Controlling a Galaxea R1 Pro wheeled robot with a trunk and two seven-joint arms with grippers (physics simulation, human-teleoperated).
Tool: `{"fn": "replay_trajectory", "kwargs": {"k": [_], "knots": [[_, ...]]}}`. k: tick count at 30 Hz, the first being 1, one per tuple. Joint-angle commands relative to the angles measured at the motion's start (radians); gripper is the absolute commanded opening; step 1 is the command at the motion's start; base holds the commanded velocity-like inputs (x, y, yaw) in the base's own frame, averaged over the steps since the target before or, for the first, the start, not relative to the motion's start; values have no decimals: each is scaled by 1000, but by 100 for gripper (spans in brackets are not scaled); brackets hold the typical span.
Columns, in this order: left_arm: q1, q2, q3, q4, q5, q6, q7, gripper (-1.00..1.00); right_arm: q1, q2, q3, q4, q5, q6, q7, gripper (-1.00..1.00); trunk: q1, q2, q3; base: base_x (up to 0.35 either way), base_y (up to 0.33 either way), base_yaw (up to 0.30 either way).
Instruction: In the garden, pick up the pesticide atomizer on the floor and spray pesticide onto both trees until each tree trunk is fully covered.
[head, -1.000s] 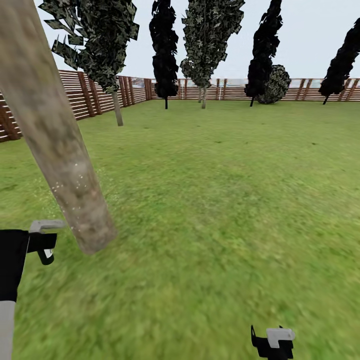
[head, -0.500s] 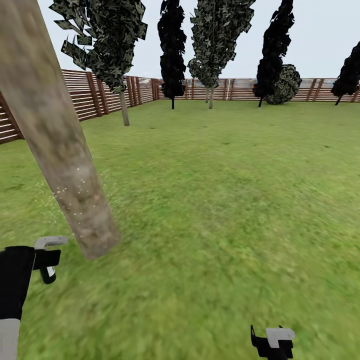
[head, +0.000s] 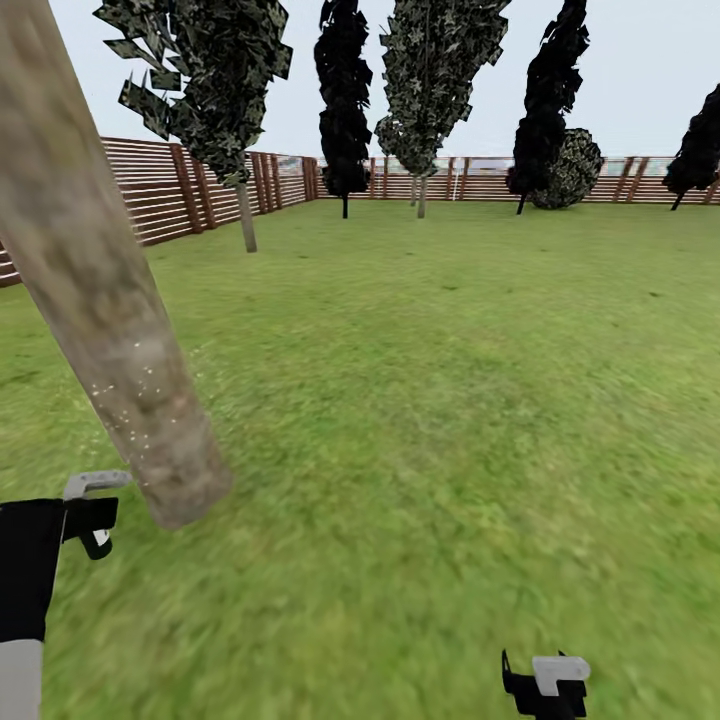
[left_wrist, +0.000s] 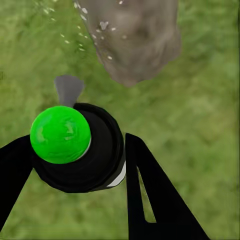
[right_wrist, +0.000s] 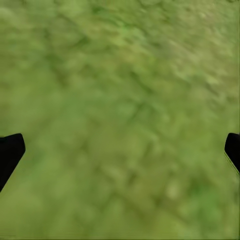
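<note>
— Green-capped atomizer, where does it sit now?

— Clamped between the fingers of the left gripper, low at the robot's left side, with its grey nozzle aimed at the foot of the tree trunk just beside it.

— What has changed in the last second?

— White specks of pesticide sit on the lower trunk in a slightly different spread than a moment ago, and a few more hang over the grass near the base. The whole head view has also swung a little, so the camera moved, not the tree.

— Meaning for the task?

— Spraying looks under way, but the specks cover only a low band; most of the trunk above is bare, so I judge this trunk far from done.

— And the other arm?

— The right gripper hangs spread wide over bare grass, grasping nothing. Beyond stand the wooden fence and the far trees.
</note>
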Motion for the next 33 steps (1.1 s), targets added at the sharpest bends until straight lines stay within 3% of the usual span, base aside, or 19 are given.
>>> {"fn": "replay_trajectory", "kwargs": {"k": [1, 6, 11, 20, 23, 28, 33], "knots": [[1, 0, 1, 7, 1, -20, 12, -100, 0, 0, -1, 0, 0, 0, 0, 100, 0, 0, 0, 240, -163, 0], [29, -3, 3, 12, 7, -35, 24, -100, 0, 0, 0, 0, 0, 0, 0, 100, 0, 0, 0, 117, -232, 0], [31, -24, 4, 42, 6, -39, 24, -100, 0, 0, 0, 0, 0, 0, 0, 100, 0, 0, 0, 5, -274, 194], [31, -19, 5, 84, 2, -43, 26, -100, 0, 0, 0, 0, 0, 0, 0, 100, 0, 0, 0, 166, -244, 241], [31, -20, 7, 138, 2, -105, 27, -100, 0, 0, -1, 0, 0, 0, 0, 100, 0, 0, 0, 231, -203, 14], [31, -22, 7, 143, 6, -111, 85, -100, 0, 0, 0, 0, 0, 0, 0, 100, 0, 0, 0, 221, -204, 1], [31, -24, 6, 143, 9, -111, 92, -100, 0, 0, 0, -1, 0, 0, 0, 100, 0, 0, 0, 139, -241, 110]]}}
